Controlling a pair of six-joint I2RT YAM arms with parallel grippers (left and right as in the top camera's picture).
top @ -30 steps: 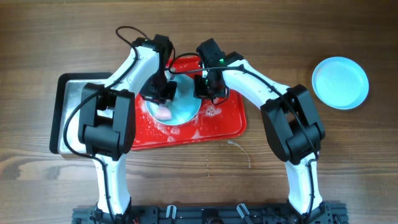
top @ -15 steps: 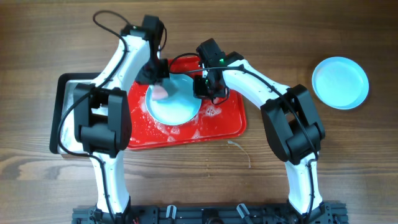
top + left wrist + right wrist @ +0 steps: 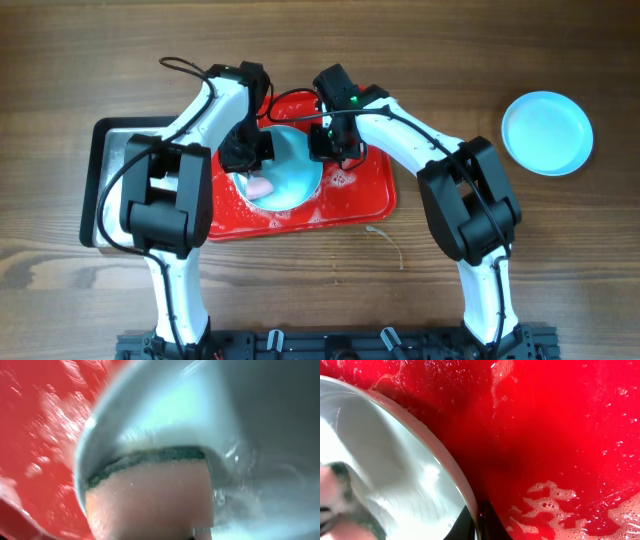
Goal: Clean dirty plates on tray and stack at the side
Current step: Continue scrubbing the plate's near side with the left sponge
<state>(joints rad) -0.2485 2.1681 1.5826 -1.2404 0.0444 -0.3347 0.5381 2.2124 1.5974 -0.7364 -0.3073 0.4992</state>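
Note:
A pale turquoise plate (image 3: 292, 168) lies on the red tray (image 3: 362, 195), wet with suds. My left gripper (image 3: 254, 168) is shut on a pink sponge (image 3: 260, 185) with a green scouring face (image 3: 150, 495) and presses it on the plate's left part (image 3: 200, 415). My right gripper (image 3: 324, 140) is shut on the plate's right rim (image 3: 467, 497), one finger inside and one outside. A second turquoise plate (image 3: 546, 132) lies alone on the table at the far right. A third plate is not in view.
A black-rimmed silver metal tray (image 3: 112, 180) lies left of the red tray, partly under my left arm. White foam patches (image 3: 555, 505) dot the red tray floor. A thin pale scrap (image 3: 390, 243) lies on the wood in front of the red tray.
My left gripper moved the sponge from the plate's lower left up to its far-left edge, then back down toward the lower left. The right gripper kept its hold on the rim.

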